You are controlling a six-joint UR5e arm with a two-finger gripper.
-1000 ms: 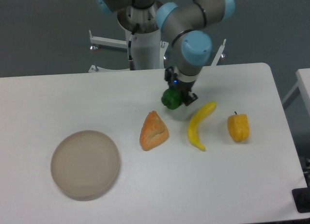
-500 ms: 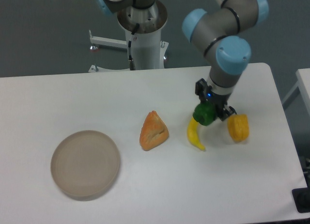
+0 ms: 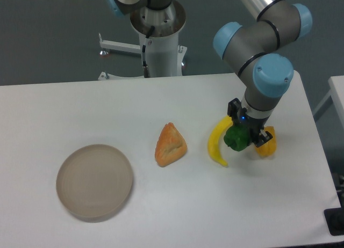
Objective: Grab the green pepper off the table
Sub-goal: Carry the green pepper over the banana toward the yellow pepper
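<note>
The green pepper [image 3: 234, 139] is small, glossy and dark green. My gripper [image 3: 243, 136] is shut on it and holds it above the white table [image 3: 177, 210], between the yellow banana [image 3: 215, 144] and the yellow-orange pepper [image 3: 267, 143]. The gripper and arm hide part of the yellow-orange pepper and the banana's upper end. The fingers are visible on either side of the green pepper.
An orange wedge-shaped pastry [image 3: 170, 144] lies left of the banana. A round beige plate [image 3: 94, 182] sits at the front left. The robot's base column [image 3: 159, 38] stands behind the table's far edge. The table's right edge is near the yellow-orange pepper.
My gripper has carried the green pepper from the table's middle back to the right and forward, over the banana, and now hangs between the banana and the yellow-orange pepper.
</note>
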